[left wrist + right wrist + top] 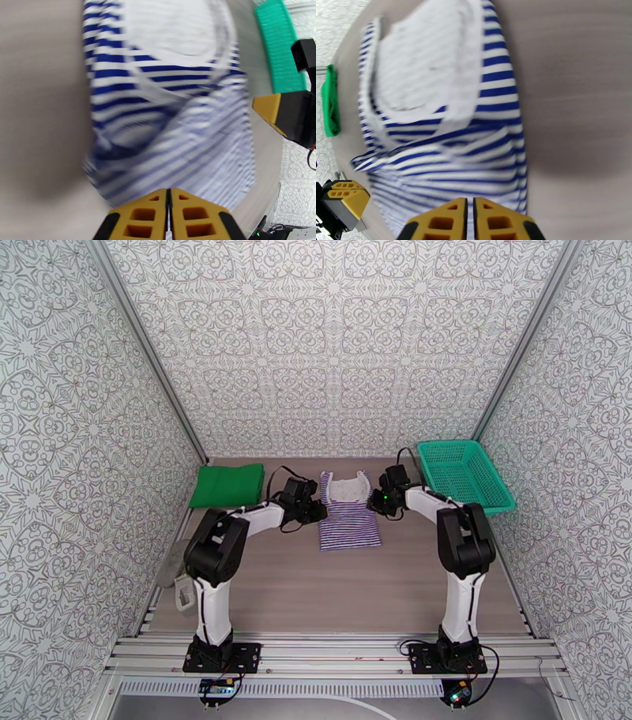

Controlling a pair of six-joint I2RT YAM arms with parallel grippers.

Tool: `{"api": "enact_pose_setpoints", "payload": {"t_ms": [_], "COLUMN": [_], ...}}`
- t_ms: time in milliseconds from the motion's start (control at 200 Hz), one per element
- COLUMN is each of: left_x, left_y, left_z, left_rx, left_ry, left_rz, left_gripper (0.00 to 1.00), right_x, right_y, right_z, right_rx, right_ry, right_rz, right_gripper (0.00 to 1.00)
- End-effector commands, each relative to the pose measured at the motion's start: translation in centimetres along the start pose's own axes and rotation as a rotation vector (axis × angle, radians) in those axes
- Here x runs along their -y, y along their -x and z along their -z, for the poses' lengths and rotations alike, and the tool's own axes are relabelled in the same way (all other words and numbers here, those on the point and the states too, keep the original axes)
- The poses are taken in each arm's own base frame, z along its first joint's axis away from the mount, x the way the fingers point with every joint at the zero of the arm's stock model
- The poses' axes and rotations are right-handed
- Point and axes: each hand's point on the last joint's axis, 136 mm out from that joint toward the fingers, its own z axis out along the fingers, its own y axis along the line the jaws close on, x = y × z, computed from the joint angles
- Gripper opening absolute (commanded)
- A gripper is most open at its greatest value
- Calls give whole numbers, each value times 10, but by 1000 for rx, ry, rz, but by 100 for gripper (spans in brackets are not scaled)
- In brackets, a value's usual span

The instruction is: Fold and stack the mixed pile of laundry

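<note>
Top external view, from the left: the plain bright green soft cloth (227, 485) is lying as a neat folded rectangle at the upper left of the wooden table (332, 587), so that half of the job is looking done. Beside it the left gripper (314, 511) is pressing at the left edge of the purple-and-white thin-striped shirt with white neck trim (348, 516); in the left wrist view its yellow jaws are sitting together, seemingly pinching the striped fabric's edge at the bottom centre (168, 190). The shirt is lying rumpled and partly folded in the middle of the frame, neck towards the back wall. On its right edge the right gripper (378, 503) is mirroring this; in the right wrist view its jaws (470, 199) are also drawn together, with stripes showing in the slit between them. Further right, the teal plastic mesh basket (449, 443) is standing at the far corner. Folding the shirt fully and stacking it with the green cloth are both remaining.
</note>
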Motion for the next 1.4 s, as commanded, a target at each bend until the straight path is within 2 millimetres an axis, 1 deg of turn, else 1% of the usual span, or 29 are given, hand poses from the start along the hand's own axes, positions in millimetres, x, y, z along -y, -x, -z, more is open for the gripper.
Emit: {"api": "enact_pose_setpoints", "payload": {"t_ms": [0,120,250,335,410,510,575,660,710,800,885,905,970,1015,1075,1160,1255,1305,1395], "left_x": [18,9,-3,-11,-14,-7,1,9,12,14,12,10,14,15,17,16,14,12,8], "left_y": [36,48,56,59,62,69,72,71,67,53,27,19,-4,-22,-41,-63,-82,-90,-101], "left_z": [4,1,-3,-8,-9,5,18,38,50,71,85,85,94,97,100,105,106,105,100], "left_rx": [73,90,92,75,66,94,109,123,130,146,130,123,112,100,88,82,82,79,70], "left_ry": [-78,-81,-74,-69,-62,-56,-59,-47,-35,-5,21,29,22,14,-14,-47,-71,-79,-89], "left_rz": [-46,-27,-6,7,12,-9,-26,-48,-59,-66,-48,-41,-22,-4,23,75,109,128,160], "left_gripper": [14,22,23,25,26,27,30,36,40,43,45,45,48,50,52,53,53,54,54], "right_x": [-5,0,1,2,0,-6,-4,0,3,8,13,14,15,18,21,27,33,33,32], "right_y": [23,28,29,31,33,36,33,21,12,-8,-28,-33,-48,-60,-75,-93,-108,-112,-115], "right_z": [-7,-15,-13,-8,3,28,46,66,73,82,86,87,88,88,87,83,77,73,66], "right_rx": [53,52,53,56,64,96,115,125,121,98,70,60,30,7,-26,-67,-102,-115,-119], "right_ry": [4,-10,-16,-24,-21,-21,-39,-46,-46,-41,-30,-24,-1,10,26,39,58,93,148], "right_rz": [-31,-67,-74,-73,-70,-44,-31,-26,-24,-14,-5,-2,9,15,21,26,8,-17,-67], "right_gripper": [12,15,18,18,20,25,29,33,34,37,38,38,39,40,47,49,49,49,49]}}
